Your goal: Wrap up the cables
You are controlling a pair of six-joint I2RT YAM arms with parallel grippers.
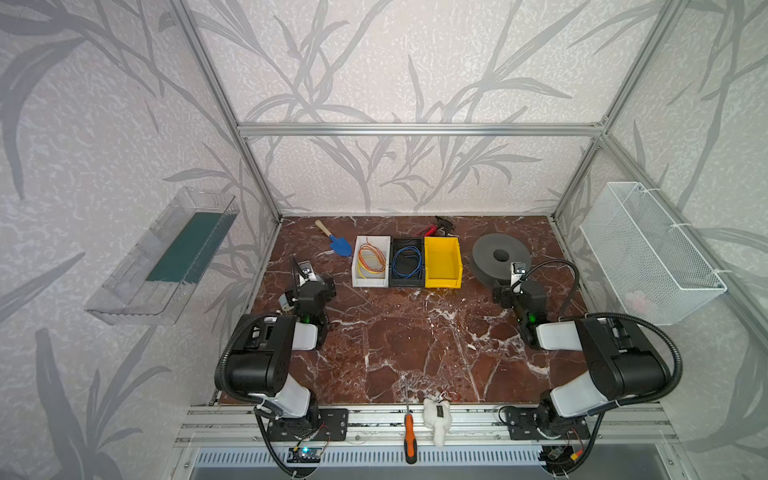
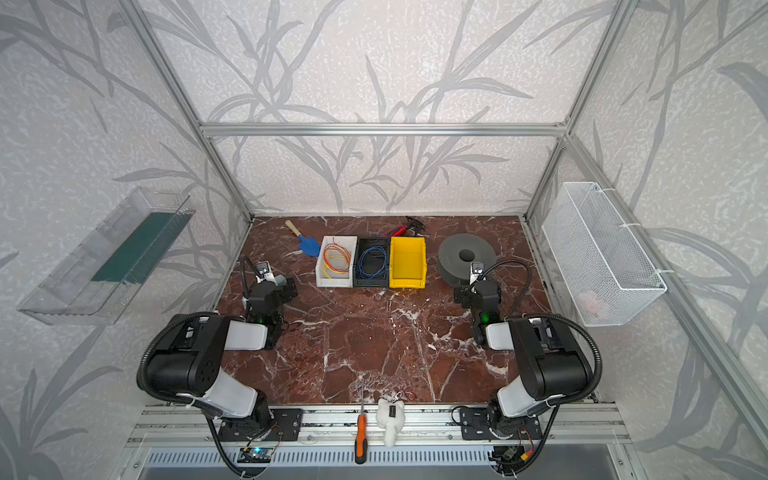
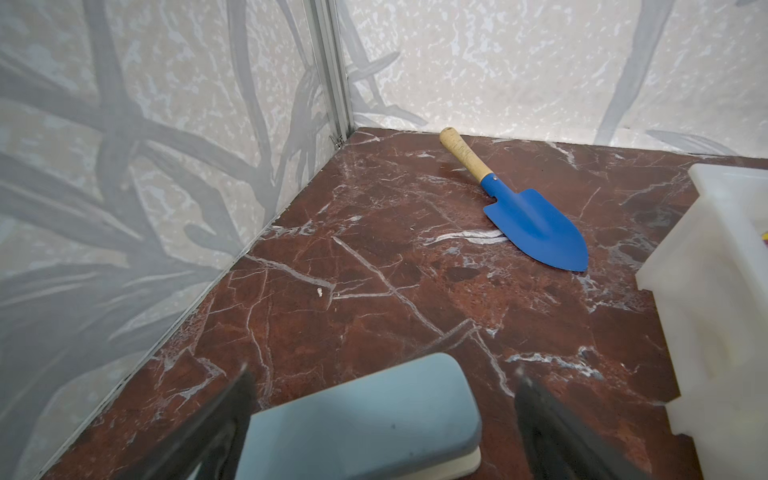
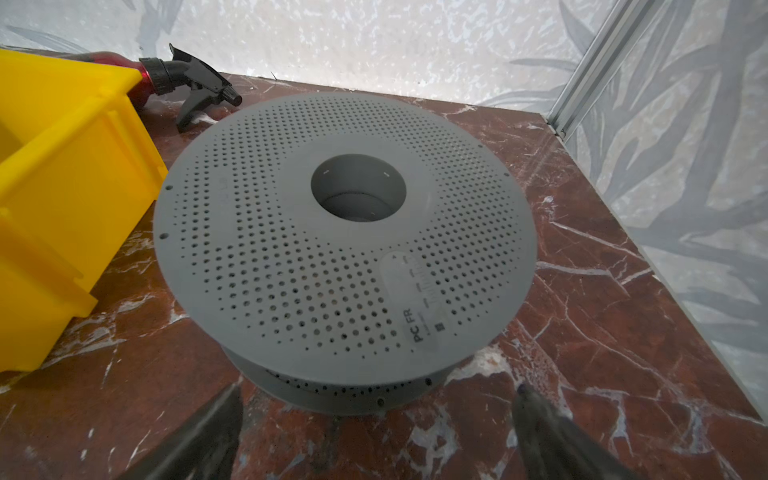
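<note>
Marble table (image 1: 415, 340), both hands (image 3: 382, 372) (image 4: 378, 388) low, agape.

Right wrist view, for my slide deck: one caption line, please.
Open fingers face a gray perforated spool on the marble table, yellow bin beside it.

Three boxes are counted: one white box (image 1: 370, 283), one black box (image 1: 406, 284), one yellow box (image 1: 442, 284). One shovel (image 1: 340, 245) and one spool (image 1: 487, 254) are seen.

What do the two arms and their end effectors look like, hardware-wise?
Matching pair: left arm and right arm have black joint housings, white link covers, a black corrugated hose looped outside and a green light near the wrist. The left end effector and right end effector have dark tapered fingers.
</note>
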